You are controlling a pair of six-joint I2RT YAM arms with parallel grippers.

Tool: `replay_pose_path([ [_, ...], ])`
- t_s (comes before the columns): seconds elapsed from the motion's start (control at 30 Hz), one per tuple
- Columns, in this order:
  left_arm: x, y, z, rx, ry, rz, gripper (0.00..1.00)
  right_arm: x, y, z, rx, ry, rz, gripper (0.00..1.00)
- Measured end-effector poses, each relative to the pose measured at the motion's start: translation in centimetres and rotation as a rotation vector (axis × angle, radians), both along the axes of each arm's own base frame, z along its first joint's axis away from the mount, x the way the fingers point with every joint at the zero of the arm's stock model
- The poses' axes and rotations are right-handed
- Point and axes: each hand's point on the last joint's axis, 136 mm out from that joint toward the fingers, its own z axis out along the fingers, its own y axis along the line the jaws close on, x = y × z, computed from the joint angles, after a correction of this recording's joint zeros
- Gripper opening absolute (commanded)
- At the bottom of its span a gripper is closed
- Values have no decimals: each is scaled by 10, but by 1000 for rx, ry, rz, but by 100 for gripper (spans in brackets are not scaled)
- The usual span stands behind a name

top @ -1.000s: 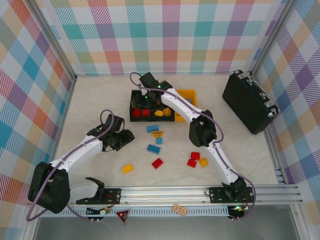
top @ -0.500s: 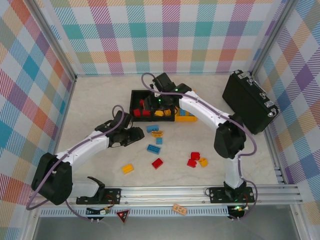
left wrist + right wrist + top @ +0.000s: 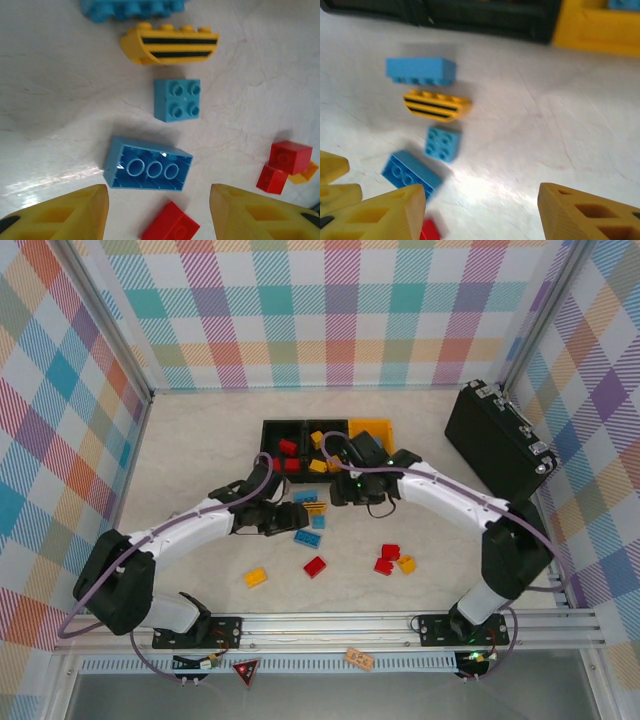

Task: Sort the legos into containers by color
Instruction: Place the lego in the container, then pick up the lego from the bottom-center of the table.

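The left arm (image 3: 190, 532) and the right arm (image 3: 450, 498) are glossy white plastic shells between black joint housings, on black base plates bolted to the silver aluminium rail (image 3: 330, 625). A thin lilac-grey cable (image 3: 262, 458) loops along each. Farthest from the rail, the left gripper (image 3: 157, 197) and the right gripper (image 3: 481, 192) carry yellow-orange plastic fingers (image 3: 60, 215) with rectangular hollow pockets.
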Motion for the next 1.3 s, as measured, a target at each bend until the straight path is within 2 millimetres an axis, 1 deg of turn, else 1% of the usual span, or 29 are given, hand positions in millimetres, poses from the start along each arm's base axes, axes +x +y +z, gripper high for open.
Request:
replay_pose_path([
  [0.13,-10,-18,-5,10,9,-72,56,-21,-31,-11,-51,26,-54,66],
  [0.27,-14,-29,-8,17,11,-114,56,-43,-58,-29,-126,81,-101,67],
  [0.37,-16,-35,-9,18,6,-138,56,-60,-75,-46,-177,135,-130,68],
  [0.53,-19,-40,-13,23,12,-154,56,-82,-94,-68,-233,209,-163,68],
  [0.7,-19,-41,-18,32,22,-155,56,-90,-100,-77,-252,237,-184,66],
  [0.93,-21,-43,-20,36,23,-164,56,-89,-99,-92,-259,257,-199,59],
  [1.0,-20,-43,-20,38,21,-163,56,-89,-98,-96,-261,261,-199,56],
  [1.07,-20,-42,-20,41,19,-161,56,-88,-97,-99,-263,266,-200,47],
  [1.13,-20,-42,-20,41,19,-161,56,-87,-96,-100,-263,268,-200,42],
  [1.23,-19,-42,-21,46,15,-157,56,-86,-95,-99,-258,261,-197,37],
  [1.3,-19,-41,-21,49,13,-155,56,-85,-94,-99,-255,258,-196,37],
])
